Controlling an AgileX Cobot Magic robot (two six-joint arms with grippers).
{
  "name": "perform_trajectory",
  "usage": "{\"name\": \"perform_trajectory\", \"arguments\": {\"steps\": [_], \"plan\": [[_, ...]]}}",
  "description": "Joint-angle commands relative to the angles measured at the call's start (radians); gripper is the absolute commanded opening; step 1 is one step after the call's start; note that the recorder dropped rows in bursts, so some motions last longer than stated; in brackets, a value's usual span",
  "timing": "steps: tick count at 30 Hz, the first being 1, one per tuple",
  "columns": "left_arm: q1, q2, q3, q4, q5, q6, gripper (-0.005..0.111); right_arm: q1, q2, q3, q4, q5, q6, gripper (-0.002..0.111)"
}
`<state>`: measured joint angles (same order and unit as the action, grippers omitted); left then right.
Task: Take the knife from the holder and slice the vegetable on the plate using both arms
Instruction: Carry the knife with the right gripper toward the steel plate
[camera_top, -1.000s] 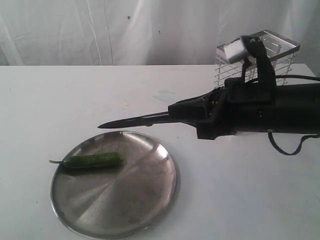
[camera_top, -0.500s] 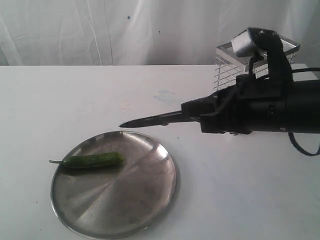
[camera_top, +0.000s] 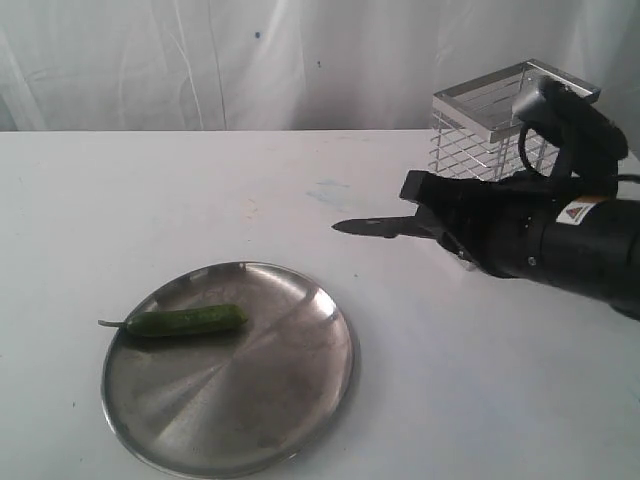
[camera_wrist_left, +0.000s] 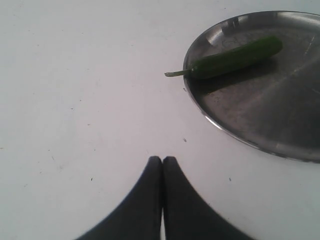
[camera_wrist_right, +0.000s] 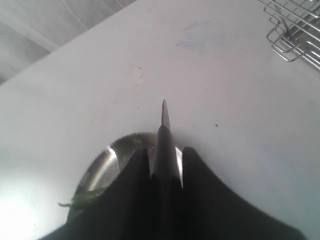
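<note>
The green vegetable lies on the left part of the steel plate, stem pointing left; it also shows in the left wrist view as the vegetable on the plate. My right gripper is shut on the knife, whose dark blade points left above the table, behind and right of the plate. From the right wrist the knife sticks out between the fingers over the plate. The wire holder stands behind the right arm. My left gripper is shut and empty, short of the plate.
A white table carries everything, with a white curtain behind. The right arm's bulky black body lies in front of the holder. A corner of the holder shows from the right wrist.
The right arm has drawn back to the right with the knife, so the blade tip moved from over the plate's far edge to behind the plate's right part. Plate and vegetable stayed put.
</note>
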<state>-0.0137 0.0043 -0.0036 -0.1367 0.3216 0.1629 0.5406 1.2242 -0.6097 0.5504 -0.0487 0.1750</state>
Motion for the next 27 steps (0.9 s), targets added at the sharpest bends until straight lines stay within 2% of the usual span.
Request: {"name": "perform_trajectory", "arguments": {"steps": [1, 6, 8, 10, 13, 18, 24, 27], "plan": [[0.002, -0.004, 0.004, -0.011, 0.008, -0.006, 0.0, 0.072, -0.007, 0.098, -0.087, -0.223, 0.257, 0.0], [0.002, -0.004, 0.004, -0.011, 0.008, -0.006, 0.0, 0.098, 0.001, 0.22, -0.377, -0.475, 0.79, 0.0], [0.002, -0.004, 0.004, -0.011, 0.008, -0.006, 0.0, 0.098, 0.022, 0.281, -0.525, -0.645, 1.003, 0.0], [0.002, -0.004, 0.004, -0.011, 0.008, -0.006, 0.0, 0.098, 0.053, 0.329, -0.566, -0.781, 1.094, 0.0], [0.002, -0.004, 0.004, -0.011, 0.008, -0.006, 0.0, 0.098, 0.104, 0.381, -0.593, -0.873, 1.138, 0.0], [0.002, -0.004, 0.004, -0.011, 0.008, -0.006, 0.0, 0.098, 0.185, 0.427, -0.622, -0.926, 1.138, 0.0], [0.002, -0.004, 0.004, -0.011, 0.008, -0.006, 0.0, 0.098, 0.307, 0.437, -0.671, -1.157, 1.138, 0.0], [0.002, -0.004, 0.004, -0.011, 0.008, -0.006, 0.0, 0.098, 0.374, 0.437, -0.644, -1.172, 1.138, 0.0]]}}
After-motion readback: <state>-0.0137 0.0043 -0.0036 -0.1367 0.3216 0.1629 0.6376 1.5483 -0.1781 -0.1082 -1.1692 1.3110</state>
